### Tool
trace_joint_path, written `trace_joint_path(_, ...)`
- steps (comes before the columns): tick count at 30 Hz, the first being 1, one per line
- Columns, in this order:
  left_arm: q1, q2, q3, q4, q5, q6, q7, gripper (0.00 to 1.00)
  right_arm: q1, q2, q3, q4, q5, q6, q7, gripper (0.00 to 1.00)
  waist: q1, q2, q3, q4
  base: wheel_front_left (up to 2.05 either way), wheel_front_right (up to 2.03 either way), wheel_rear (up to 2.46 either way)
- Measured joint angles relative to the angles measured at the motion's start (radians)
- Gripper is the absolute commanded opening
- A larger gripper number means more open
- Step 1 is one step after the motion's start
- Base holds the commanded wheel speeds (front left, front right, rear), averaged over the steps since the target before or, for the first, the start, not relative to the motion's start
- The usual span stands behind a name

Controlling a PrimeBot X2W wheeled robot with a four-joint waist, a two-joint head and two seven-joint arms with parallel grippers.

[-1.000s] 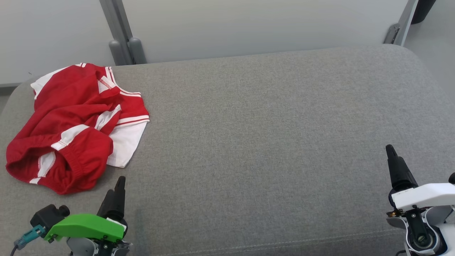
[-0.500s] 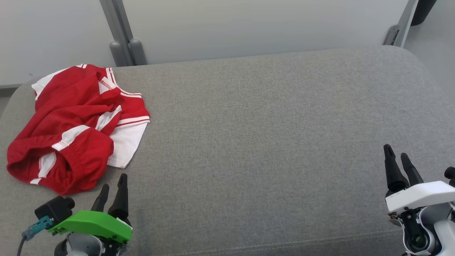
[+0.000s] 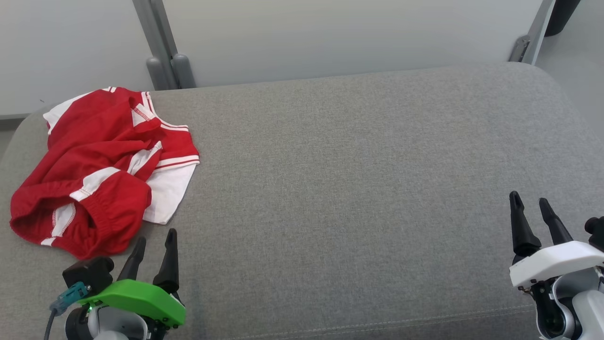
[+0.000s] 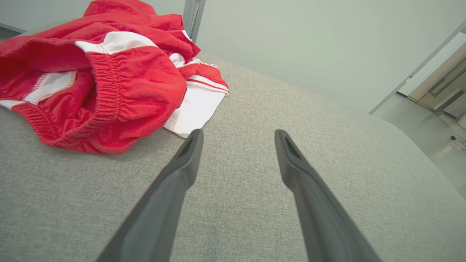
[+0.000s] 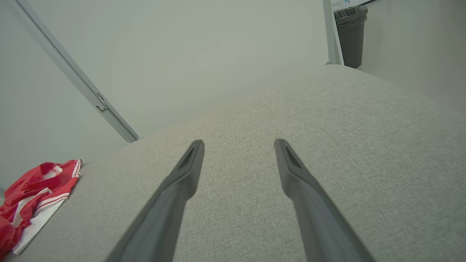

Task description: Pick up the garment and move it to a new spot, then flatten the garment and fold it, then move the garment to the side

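A crumpled red and white garment (image 3: 101, 165) lies at the far left of the grey cushion (image 3: 358, 160). In the left wrist view the garment (image 4: 109, 83) fills the upper left, just ahead of the fingertips. My left gripper (image 3: 155, 238) hovers open at the lower left, a short way below the garment's white hem, with nothing between its fingers. My right gripper (image 3: 530, 201) stands open at the lower right, far from the garment, and is empty. Far off at the lower left of the right wrist view, the garment (image 5: 31, 193) is small.
A pale wall with a grey metal post (image 3: 160, 52) runs behind the cushion. A dark bin (image 5: 350, 34) stands past the cushion's far right corner. The cushion's front seam (image 3: 377, 326) runs along the bottom.
Both grippers have turned so that their two fingers now show apart. The left gripper has shifted slightly right. The garment has not moved.
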Motion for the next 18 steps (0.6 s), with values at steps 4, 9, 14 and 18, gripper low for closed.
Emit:
trace_joint_path(4, 0.000, 0.002, -0.005, -0.007, 0.054, 0.011, -0.013, 1.00, 0.000, -0.006, 0.017, 0.002, -0.048, -0.001, -0.013, 1.00, 0.0000, 0.0000, -0.001, -0.004, 0.00, 0.00, 0.00)
trace_joint_path(9, 0.000, 0.003, -0.024, -0.012, 0.123, 0.011, -0.032, 1.00, 0.000, -0.027, 0.025, 0.013, -0.111, -0.006, -0.030, 1.00, 0.0000, 0.0000, -0.002, -0.009, 0.00, 0.00, 0.00)
trace_joint_path(14, 0.000, 0.003, -0.031, -0.017, 0.188, 0.011, -0.049, 1.00, 0.000, -0.038, 0.038, 0.016, -0.178, -0.008, -0.049, 1.00, 0.0000, 0.0000, -0.002, -0.013, 0.00, 0.00, 0.00)
trace_joint_path(18, 0.000, 0.003, -0.037, -0.017, 0.238, 0.011, -0.064, 1.00, 0.000, -0.050, 0.045, 0.016, -0.224, -0.009, -0.062, 1.00, 0.0000, 0.0000, -0.002, -0.015, 0.00, 0.00, 0.00)
